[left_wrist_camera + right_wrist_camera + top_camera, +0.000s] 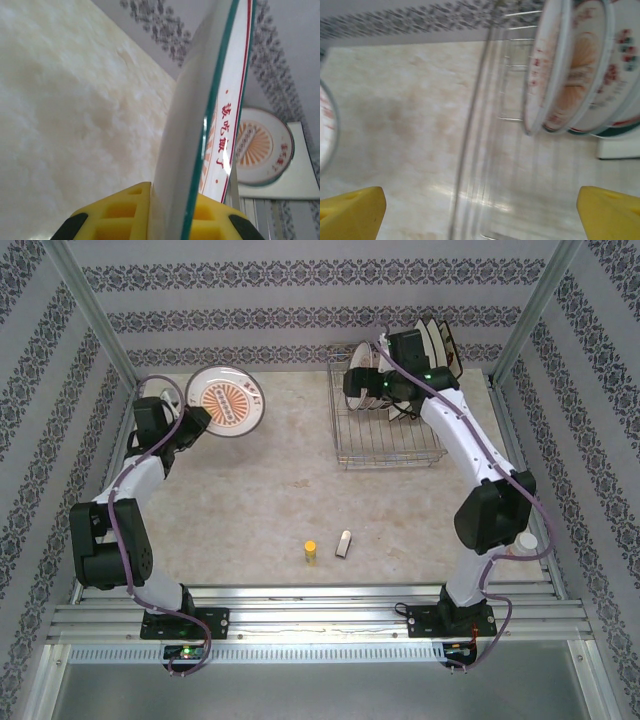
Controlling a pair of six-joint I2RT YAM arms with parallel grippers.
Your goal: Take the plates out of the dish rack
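Upper left, left gripper pinching a round plate by its rim, upper right, right gripper spread wide above dish rack, plates upright inside.

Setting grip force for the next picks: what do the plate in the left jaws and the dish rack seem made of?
Held plate: likely glazed ceramic, though melamine is possible; glossy white face with a highlight, printed red characters, teal rim. Dish rack: thin silver wire, shiny, probably chromed or stainless steel.
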